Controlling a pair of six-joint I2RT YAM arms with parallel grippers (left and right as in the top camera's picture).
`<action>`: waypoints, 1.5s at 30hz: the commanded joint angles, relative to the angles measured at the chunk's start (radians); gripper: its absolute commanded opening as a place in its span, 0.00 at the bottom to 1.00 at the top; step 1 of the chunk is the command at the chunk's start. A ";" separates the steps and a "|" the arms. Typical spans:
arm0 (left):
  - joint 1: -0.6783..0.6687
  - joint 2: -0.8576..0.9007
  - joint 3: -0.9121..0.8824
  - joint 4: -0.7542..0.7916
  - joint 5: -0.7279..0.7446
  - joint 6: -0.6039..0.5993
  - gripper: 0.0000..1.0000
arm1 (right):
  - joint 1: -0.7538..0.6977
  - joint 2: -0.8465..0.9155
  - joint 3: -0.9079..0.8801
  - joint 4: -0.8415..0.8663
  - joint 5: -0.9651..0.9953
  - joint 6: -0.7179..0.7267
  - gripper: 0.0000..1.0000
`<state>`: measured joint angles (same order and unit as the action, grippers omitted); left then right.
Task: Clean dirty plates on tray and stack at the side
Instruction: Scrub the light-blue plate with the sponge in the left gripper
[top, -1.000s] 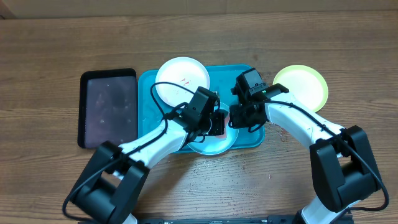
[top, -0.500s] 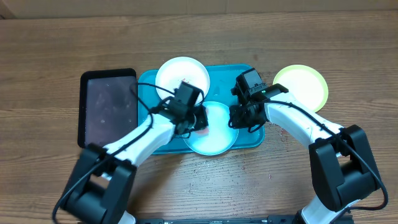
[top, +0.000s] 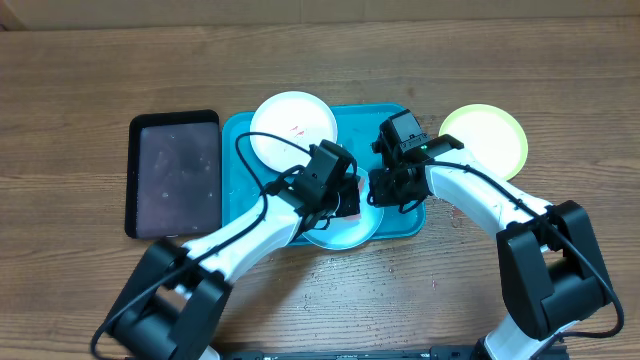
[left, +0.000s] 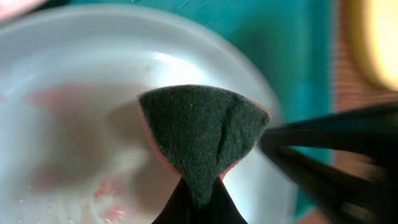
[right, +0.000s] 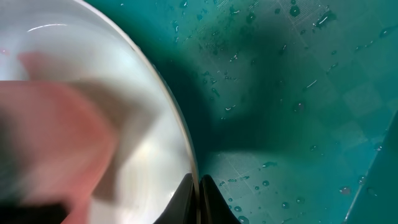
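Observation:
On the turquoise tray (top: 238, 135) a white plate (top: 293, 125) with small red marks sits at the back. A light teal plate (top: 348, 230) lies at the tray's front, partly under both grippers. My left gripper (top: 345, 200) is shut on a sponge (left: 202, 134), dark green side up, pressed on this plate (left: 74, 124), which shows pale red smears (left: 109, 190). My right gripper (right: 198, 186) is shut on the plate's rim (right: 186, 149), one finger inside and one outside. A yellow-green plate (top: 485, 140) rests on the table right of the tray.
A black tray (top: 175, 172) lies on the table left of the turquoise tray, nothing on it. Water drops dot the tray floor (right: 298, 93). The two wrists are close together over the tray's right half. Wooden table (top: 560, 80) surrounds everything.
My left gripper swept the sponge left across the teal plate, then back right to about where it began. The right gripper kept its hold on the rim without moving.

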<state>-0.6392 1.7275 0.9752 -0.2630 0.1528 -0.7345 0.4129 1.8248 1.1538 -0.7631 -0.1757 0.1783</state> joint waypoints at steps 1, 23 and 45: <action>0.009 0.048 0.007 -0.004 -0.003 -0.022 0.04 | -0.002 0.006 0.024 0.001 0.007 -0.012 0.04; 0.100 -0.119 0.010 -0.099 -0.029 0.021 0.04 | -0.002 0.006 0.024 0.002 0.008 -0.013 0.04; 0.091 0.021 0.010 -0.131 -0.074 -0.104 0.04 | -0.002 0.006 0.024 -0.002 0.008 -0.012 0.04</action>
<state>-0.5888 1.7546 0.9791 -0.3740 0.0929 -0.8131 0.4129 1.8263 1.1538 -0.7628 -0.1764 0.1787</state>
